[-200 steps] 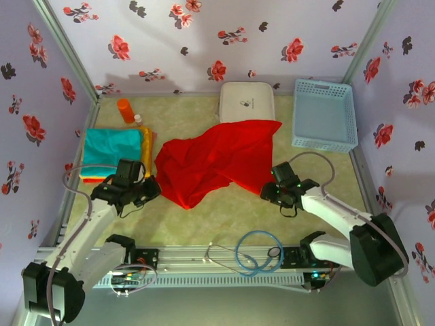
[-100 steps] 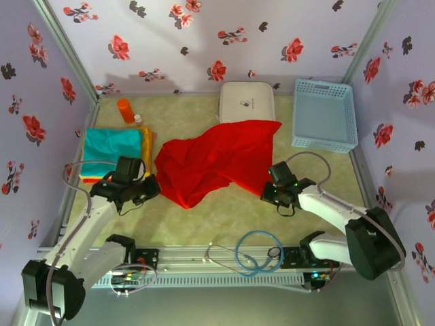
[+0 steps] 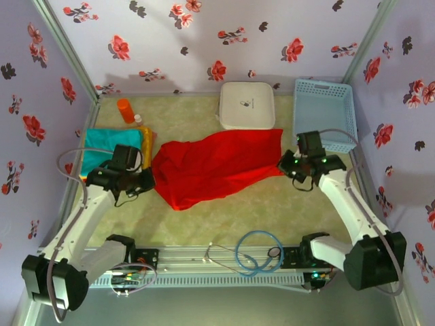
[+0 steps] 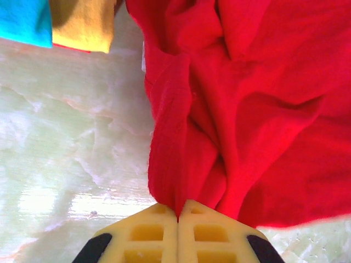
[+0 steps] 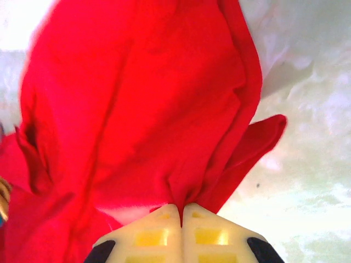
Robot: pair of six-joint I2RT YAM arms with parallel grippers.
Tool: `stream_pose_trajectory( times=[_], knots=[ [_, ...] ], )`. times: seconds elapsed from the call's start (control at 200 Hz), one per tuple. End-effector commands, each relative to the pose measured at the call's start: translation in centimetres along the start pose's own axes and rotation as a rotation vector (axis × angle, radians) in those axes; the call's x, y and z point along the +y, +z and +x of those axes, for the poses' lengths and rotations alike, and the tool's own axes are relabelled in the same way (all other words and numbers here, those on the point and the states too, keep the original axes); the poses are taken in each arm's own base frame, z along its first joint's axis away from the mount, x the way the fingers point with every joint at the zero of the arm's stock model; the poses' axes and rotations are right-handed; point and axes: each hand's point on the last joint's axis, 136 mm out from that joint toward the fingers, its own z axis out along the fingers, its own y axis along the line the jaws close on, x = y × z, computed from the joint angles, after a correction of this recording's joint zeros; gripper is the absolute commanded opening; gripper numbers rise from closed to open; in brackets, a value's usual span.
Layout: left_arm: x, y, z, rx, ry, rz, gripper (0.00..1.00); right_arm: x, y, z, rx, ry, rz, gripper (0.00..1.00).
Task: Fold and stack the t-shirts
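Lighting was bright and even. Glare bleached the table (image 4: 38, 203) in both wrist views; the red t-shirt (image 5: 137, 98) looked perhaps slightly blurred.

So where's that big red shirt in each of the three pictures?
Top external: the red t-shirt lies mid-table, stretched between the left gripper and right gripper.
Left wrist: right half, its edge pinched in the left gripper at bottom centre.
Right wrist: left and centre, pinched in the right gripper.
Shared landmark: the pale green marbled table.
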Motion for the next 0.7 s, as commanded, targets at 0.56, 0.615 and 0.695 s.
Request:
stream_pose_trajectory(
  times=[0.56,0.615,0.695],
  knots=[
    [1.8,2.4,0.1,0.091,-0.008,-0.062,0.0,-5.1,4.0,-3.8,0.086,0.081,0.169,0.83],
    [1.9,2.7,0.3,0.1,-0.011,-0.063,0.0,-5.6,3.3,-3.5,0.075,0.062,0.198,0.9],
    [2.0,3.0,0.6,0.107,-0.014,-0.058,0.0,-6.5,2.4,-2.8,0.058,0.049,0.222,0.96]
  ],
)
